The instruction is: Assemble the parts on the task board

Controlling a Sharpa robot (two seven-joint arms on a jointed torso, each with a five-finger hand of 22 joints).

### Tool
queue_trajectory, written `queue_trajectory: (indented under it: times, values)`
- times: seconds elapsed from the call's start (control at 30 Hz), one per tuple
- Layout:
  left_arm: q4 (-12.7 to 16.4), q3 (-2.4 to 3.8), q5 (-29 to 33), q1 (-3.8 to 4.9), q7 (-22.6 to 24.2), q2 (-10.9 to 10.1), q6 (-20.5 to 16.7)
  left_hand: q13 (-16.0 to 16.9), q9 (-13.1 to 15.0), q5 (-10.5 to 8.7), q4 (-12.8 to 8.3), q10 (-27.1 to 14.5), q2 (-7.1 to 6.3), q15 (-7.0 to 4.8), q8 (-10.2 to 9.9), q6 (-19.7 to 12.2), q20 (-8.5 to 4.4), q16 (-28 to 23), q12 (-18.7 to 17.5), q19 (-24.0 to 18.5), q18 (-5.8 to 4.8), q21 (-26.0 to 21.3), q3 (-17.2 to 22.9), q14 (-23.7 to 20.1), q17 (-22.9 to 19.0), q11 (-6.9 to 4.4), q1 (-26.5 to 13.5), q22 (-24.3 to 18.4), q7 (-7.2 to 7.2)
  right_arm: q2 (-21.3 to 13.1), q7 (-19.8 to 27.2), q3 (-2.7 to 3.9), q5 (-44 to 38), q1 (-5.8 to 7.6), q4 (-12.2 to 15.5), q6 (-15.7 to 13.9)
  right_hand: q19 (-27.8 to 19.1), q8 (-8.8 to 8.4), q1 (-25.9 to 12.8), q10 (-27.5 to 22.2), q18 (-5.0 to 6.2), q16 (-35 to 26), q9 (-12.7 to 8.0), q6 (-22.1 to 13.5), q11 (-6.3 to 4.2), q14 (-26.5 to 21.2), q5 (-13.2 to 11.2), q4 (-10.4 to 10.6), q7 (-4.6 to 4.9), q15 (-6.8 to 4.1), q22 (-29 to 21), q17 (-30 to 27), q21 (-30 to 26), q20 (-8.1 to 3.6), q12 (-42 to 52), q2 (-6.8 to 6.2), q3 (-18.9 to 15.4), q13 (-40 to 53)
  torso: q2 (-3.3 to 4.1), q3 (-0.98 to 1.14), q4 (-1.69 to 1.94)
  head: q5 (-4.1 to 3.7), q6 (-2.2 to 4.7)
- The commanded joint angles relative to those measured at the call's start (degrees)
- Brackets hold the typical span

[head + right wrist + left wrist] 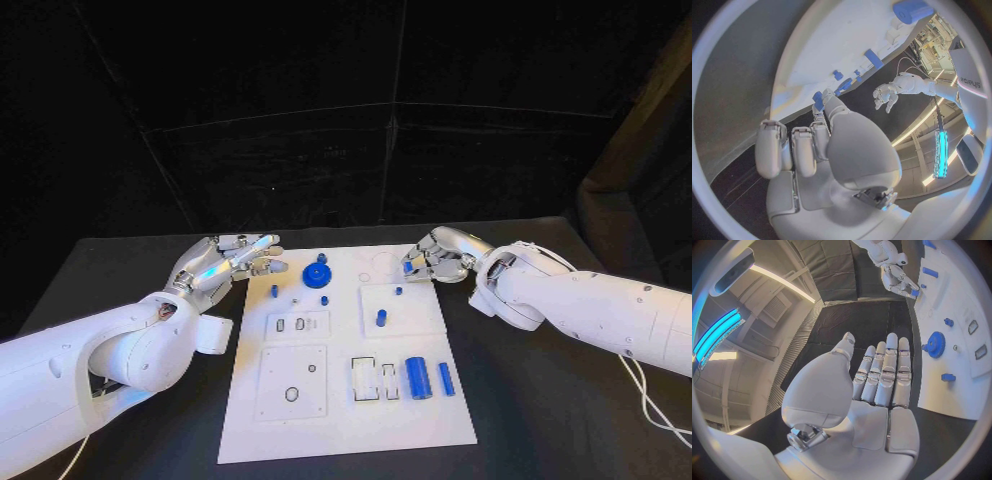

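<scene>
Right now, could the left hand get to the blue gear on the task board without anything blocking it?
Probably yes. The left hand hovers open at the task board's far left edge, and the blue gear stands just beside it with bare board between. The right hand is across the board.

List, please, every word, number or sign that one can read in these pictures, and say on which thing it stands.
"Sharpa": on the white body panel seen in the right wrist view, small but readable.
The task board carries no readable text.
The blue parts, such as the gear, show no marks.
The left hand and right hand show no lettering.
</scene>
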Motion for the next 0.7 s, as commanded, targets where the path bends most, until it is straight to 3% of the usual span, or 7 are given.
queue_trajectory:
  times: [0.03,0.13,0.27,0.43,0.6,0.7]
  values:
    - [0.2,0.05,-0.2,0.11,0.3,-0.1,0.7,-0.1,0.0,-0.35,-0.2,-0.4,0.29,0.36,-0.3,-0.1,0.16,-0.3,-0.4,0.1,0.88,-0.4,-0.3,0.0,0.1,-0.13,-0.2,-0.1,0.24,0.7,-2.3,0.14,-0.8,0.67,2.5,-0.7,-0.1,-0.31,-2.0,0.2,-0.40,0.2,0.0,0.8,-0.42,4.3,3.1,0.5,-0.77,-0.41,0.1,7.2,0.1,-0.37,-0.3,-1.13,-0.1,1.0,-0.19,-0.41,0.28,-0.32,-0.24]
    - [0.3,0.06,-0.2,0.14,0.3,-0.2,0.7,-0.1,0.0,-0.35,-0.2,-0.4,0.30,0.36,-0.3,-0.1,0.16,-0.3,-0.4,0.1,0.89,-0.4,-0.3,0.0,0.1,-0.14,-0.2,-0.1,0.24,1.9,-4.0,0.15,-2.8,0.88,4.1,-1.0,-0.1,-0.35,-2.2,0.2,-0.40,0.1,0.0,0.9,-0.43,4.3,3.4,0.5,-0.79,-0.42,0.1,7.1,0.1,-0.37,-0.3,-1.30,0.0,1.0,-0.20,-0.53,0.44,-0.30,-0.32]
    - [0.3,0.06,-0.2,0.24,0.3,-0.3,0.8,-0.1,0.0,-0.35,-0.2,-0.4,0.30,0.36,-0.3,-0.1,0.16,-0.3,-0.4,0.1,0.89,-0.4,-0.3,0.0,0.1,-0.14,-0.2,-0.1,0.24,4.7,-6.5,0.15,-5.6,1.01,5.1,-1.4,-0.1,-0.38,-1.9,0.2,-0.40,0.1,0.0,1.0,-0.53,4.3,2.8,0.1,-0.90,-0.49,0.1,7.1,0.1,-0.41,-0.4,-1.11,0.7,1.0,-0.25,-0.53,0.53,0.20,-0.52]
    - [0.1,0.06,-0.2,0.38,0.4,-0.3,0.8,-0.1,0.0,-0.35,-0.2,-0.4,0.30,0.36,-0.3,-0.1,0.16,-0.3,-0.4,0.1,0.89,-0.4,-0.3,0.0,0.1,-0.14,-0.2,-0.1,0.24,8.8,-9.4,0.13,-8.2,1.03,5.6,-1.4,-0.2,-0.39,-1.7,0.2,-0.38,0.1,0.0,1.2,-0.58,4.3,2.8,-0.3,-0.95,-0.54,0.0,7.1,0.0,-0.45,-0.5,-1.10,1.3,0.9,-0.35,-0.68,0.94,1.07,-1.28]
    - [-0.1,0.07,-0.2,0.51,0.4,-0.3,0.7,-0.1,0.0,-0.35,-0.2,-0.4,0.30,0.36,-0.3,-0.1,0.16,-0.3,-0.4,0.1,0.89,-0.4,-0.3,0.0,0.1,-0.14,-0.2,-0.1,0.24,12.4,-11.6,0.08,-10.5,0.80,5.6,-0.4,-0.2,-0.38,-1.6,0.2,-0.37,0.1,0.0,1.3,-0.60,4.3,2.9,-0.5,-0.97,-0.57,0.0,7.1,0.0,-0.47,-0.5,-1.14,1.5,1.0,-0.44,-0.84,1.23,1.77,-1.61]
    - [-0.2,0.07,-0.2,0.65,0.5,-0.3,0.6,-0.1,0.0,-0.35,-0.2,-0.4,0.30,0.36,-0.3,-0.1,0.16,-0.3,-0.4,0.1,0.89,-0.4,-0.3,0.0,0.1,-0.14,-0.2,-0.1,0.24,14.4,-12.9,0.04,-11.9,0.41,5.2,0.6,-0.2,-0.38,-1.6,0.2,-0.37,0.1,0.0,1.3,-0.60,4.3,2.9,-0.5,-0.97,-0.57,0.0,7.1,0.0,-0.47,-0.5,-1.14,1.5,1.0,-0.41,-0.89,1.22,2.32,-1.94]
